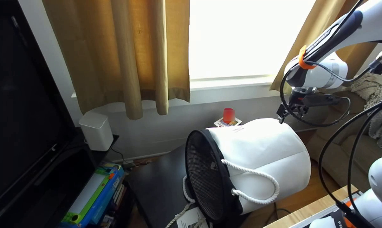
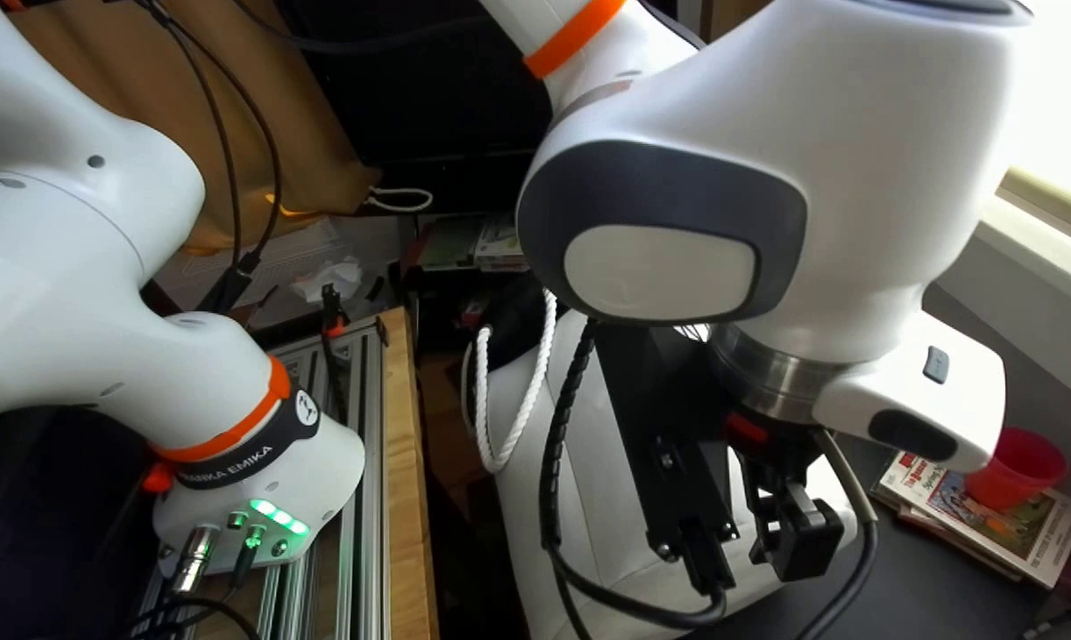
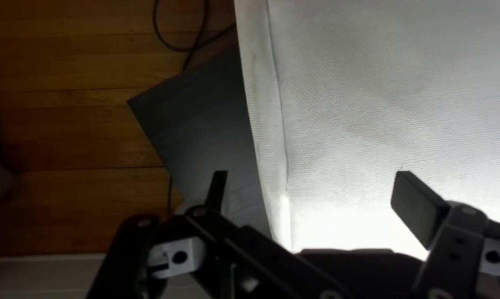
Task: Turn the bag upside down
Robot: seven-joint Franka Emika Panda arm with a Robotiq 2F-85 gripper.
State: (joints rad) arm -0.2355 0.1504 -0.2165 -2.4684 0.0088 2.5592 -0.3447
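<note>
The black table carries the white fabric bag, which lies on its side, its black rim facing sideways. Inversion is therefore judged about half complete. Remaining operation: raise the closed end and seat the rim face-down. The fingers stand apart, straddling the closed end's edge in the wrist view; contact cannot be confirmed. The room includes a wooden floor, gold-brown curtains and a television. Beside the bag, stacked books support a red cup.
</note>
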